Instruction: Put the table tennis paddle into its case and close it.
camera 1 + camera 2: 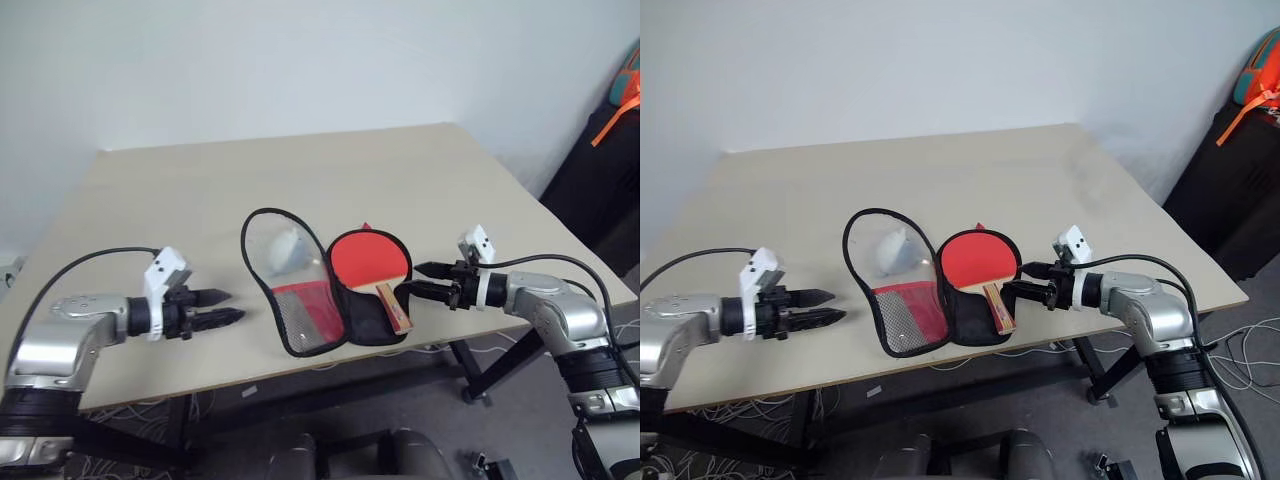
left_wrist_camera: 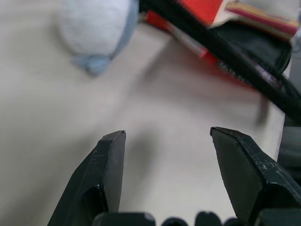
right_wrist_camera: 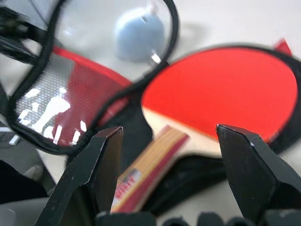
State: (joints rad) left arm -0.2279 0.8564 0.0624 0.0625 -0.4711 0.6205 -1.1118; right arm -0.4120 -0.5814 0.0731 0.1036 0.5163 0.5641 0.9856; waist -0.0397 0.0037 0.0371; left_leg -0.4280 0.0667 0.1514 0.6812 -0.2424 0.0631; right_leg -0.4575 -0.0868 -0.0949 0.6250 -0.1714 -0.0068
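Observation:
The case (image 1: 365, 325) lies unzipped near the table's front edge, its black half on the right and its clear half (image 1: 285, 285) folded out to the left. On the black half rests the table tennis paddle (image 1: 368, 255), red face up, with its wooden handle (image 1: 393, 305) pointing toward the front edge. My right gripper (image 1: 410, 278) hovers open just right of the handle, pointing at it, with nothing between its fingers (image 3: 249, 165). My left gripper (image 1: 235, 306) stands open and empty over bare table, a short way left of the clear half.
A pale rounded thing (image 1: 290, 248) shows through the clear half. The table's front edge (image 1: 250, 385) runs just below the case. An orange and teal bag (image 1: 625, 90) sits on dark furniture at the far right. Cables lie on the floor under the table.

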